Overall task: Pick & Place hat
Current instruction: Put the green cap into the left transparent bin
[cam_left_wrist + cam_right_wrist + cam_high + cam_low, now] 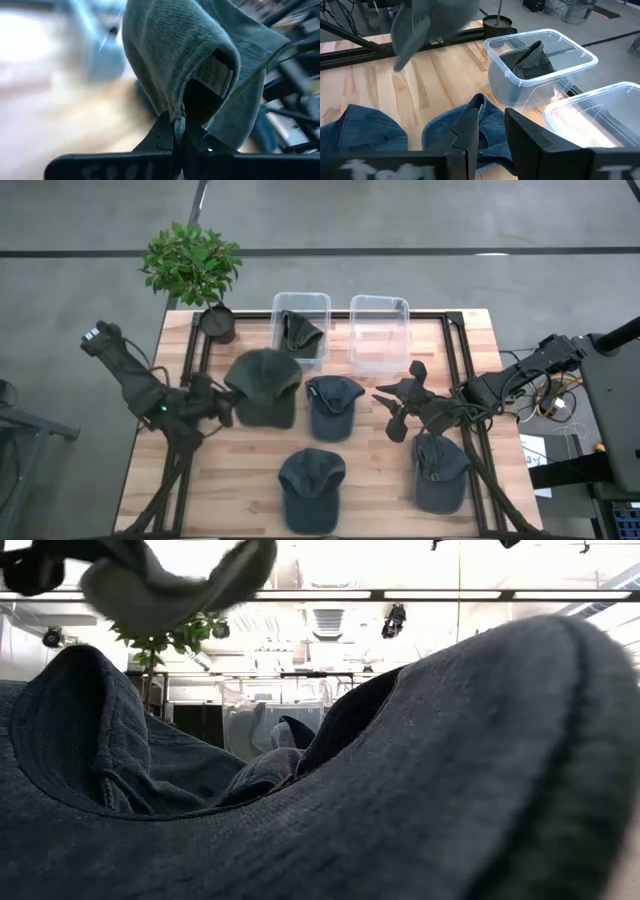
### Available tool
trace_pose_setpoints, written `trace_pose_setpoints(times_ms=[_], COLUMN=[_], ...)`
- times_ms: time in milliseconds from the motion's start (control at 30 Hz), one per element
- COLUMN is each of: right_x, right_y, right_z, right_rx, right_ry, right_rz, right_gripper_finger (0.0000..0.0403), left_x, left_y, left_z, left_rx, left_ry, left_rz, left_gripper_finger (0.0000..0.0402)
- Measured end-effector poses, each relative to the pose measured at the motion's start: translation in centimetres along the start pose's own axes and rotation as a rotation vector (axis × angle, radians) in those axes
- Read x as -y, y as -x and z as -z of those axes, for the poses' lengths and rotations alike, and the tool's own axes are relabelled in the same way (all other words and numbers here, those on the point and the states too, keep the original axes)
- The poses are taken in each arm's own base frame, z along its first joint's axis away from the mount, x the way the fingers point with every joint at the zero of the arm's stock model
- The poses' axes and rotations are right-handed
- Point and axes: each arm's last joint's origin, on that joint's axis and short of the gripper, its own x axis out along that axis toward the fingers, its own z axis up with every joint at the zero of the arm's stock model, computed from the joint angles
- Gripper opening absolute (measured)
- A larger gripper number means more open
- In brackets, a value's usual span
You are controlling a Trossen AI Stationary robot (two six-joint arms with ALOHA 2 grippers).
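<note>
The left gripper is clamped on the crown edge of the dark green cap — lifted off the table, just short of the left clear bin (already holding one cap) — while the right gripper hangs part-open, empty.

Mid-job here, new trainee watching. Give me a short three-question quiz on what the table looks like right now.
1. True or false: both clear bins hold a hat.
2. What is the left gripper shut on? A) plant pot B) green hat C) bin rim
3. How many blue hats lie on the table?

Key: 1. False: left bin holds a dark hat, right bin holds none. 2. B. 3. Three.
</note>
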Motion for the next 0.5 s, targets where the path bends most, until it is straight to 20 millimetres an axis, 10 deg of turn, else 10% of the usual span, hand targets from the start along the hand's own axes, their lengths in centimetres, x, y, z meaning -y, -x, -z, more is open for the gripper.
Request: trace_pose_setpoints(times_ms=[500], right_x=[0.0], right_y=[0.0], right_z=[0.0], right_rx=[0.000], right_ry=[0.081], right_rz=[0.001], right_gripper_finger=[0.0091], left_x=[-0.2], left_y=[2.0], left_z=[-2.5], left_rx=[0.335], left_ry=[0.088], left_rz=[0.167], left_gripper_finger=[0.0004])
